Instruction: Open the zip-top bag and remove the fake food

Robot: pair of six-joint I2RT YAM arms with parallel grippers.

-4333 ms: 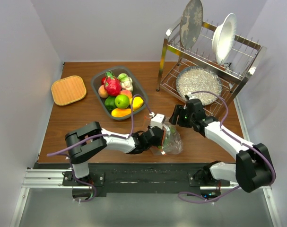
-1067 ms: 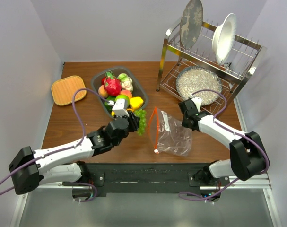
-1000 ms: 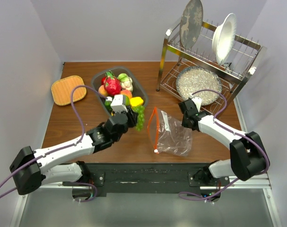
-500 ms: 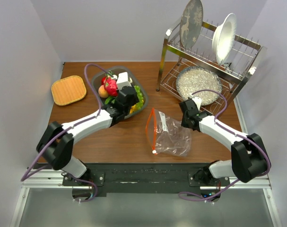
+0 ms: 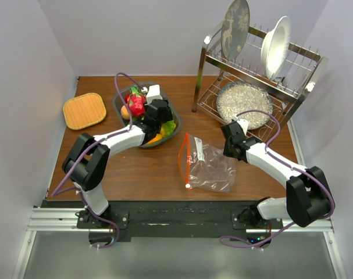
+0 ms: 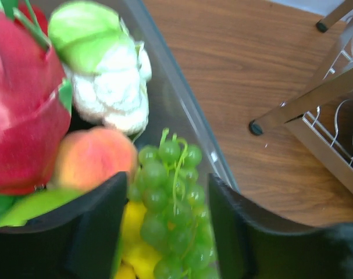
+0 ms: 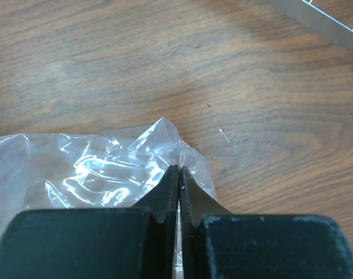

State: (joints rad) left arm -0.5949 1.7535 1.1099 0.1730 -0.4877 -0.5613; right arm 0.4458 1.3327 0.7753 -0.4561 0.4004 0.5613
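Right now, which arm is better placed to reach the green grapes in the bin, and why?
Left. The left gripper hangs over the grey bin with its fingers open and the green grapes lying below; the right gripper pinches the zip-top bag.
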